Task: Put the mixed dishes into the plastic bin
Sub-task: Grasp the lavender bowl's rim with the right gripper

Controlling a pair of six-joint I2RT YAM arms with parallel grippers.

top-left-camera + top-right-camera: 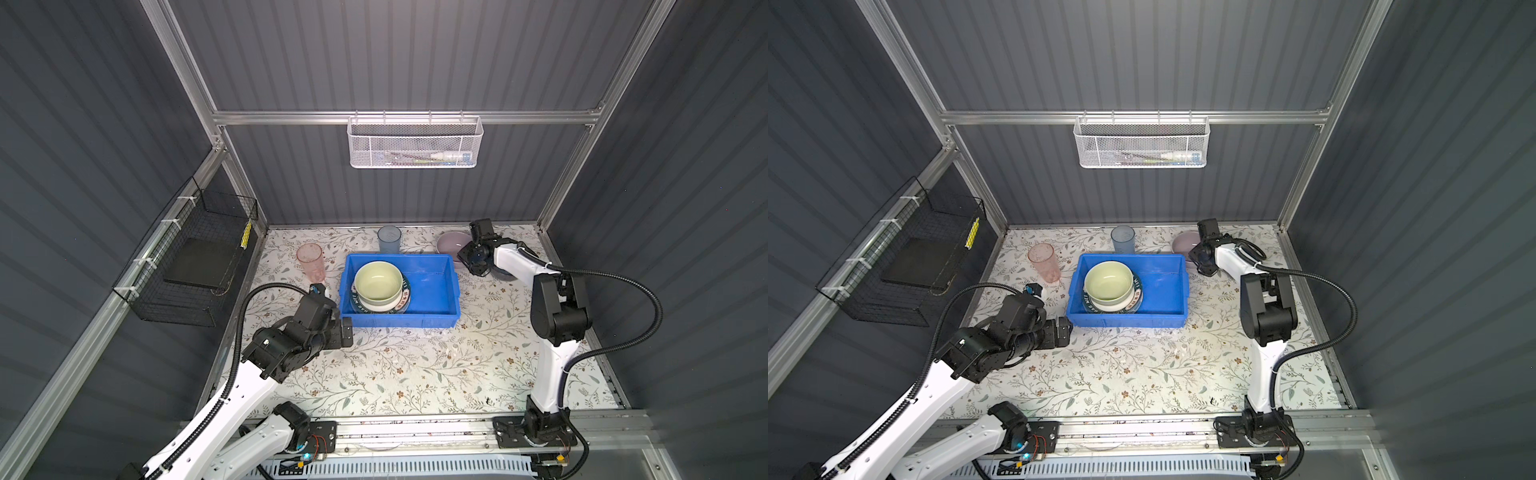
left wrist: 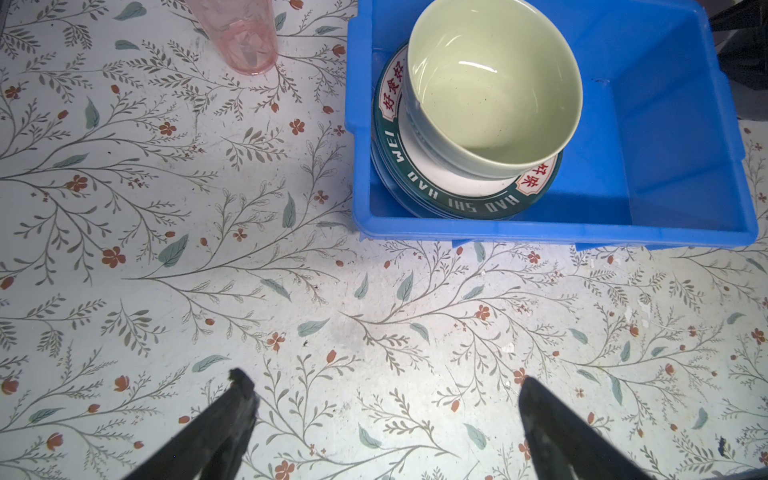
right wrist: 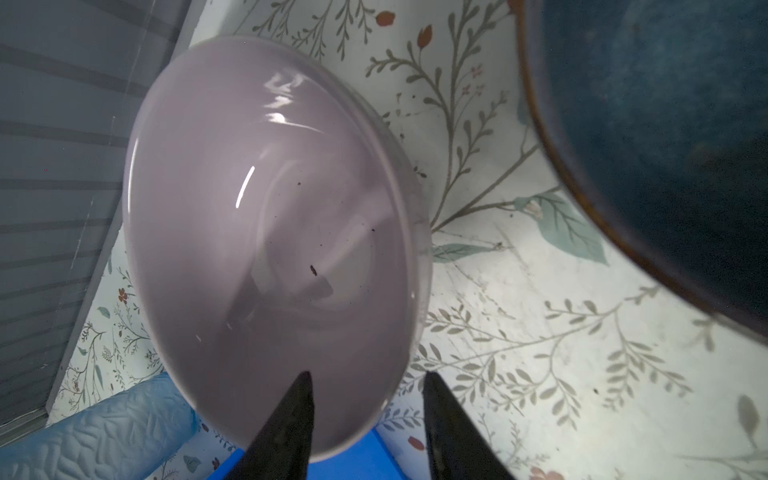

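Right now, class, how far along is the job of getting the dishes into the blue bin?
Done: stacked plates and the green bowl sit in the blue bin. In hand: the right hand straddles the rim of the pink bowl, not yet gripping. Left: that bowl, the dark-blue bowl, pink tumbler and blue tumbler, all on the table. The left hand is open, empty.

Noting floral-print counter (image 1: 415, 374), bearing blue plastic bin (image 1: 399, 322) at centre. Seeing pink tumbler (image 1: 311, 259) standing upright just left of it, and blue tumbler (image 1: 389, 240) standing upright just behind its far wall. Finding pink bowl (image 1: 452, 243) sitting near the far right corner, with dark-blue bowl (image 3: 665, 124) lying close beside it.
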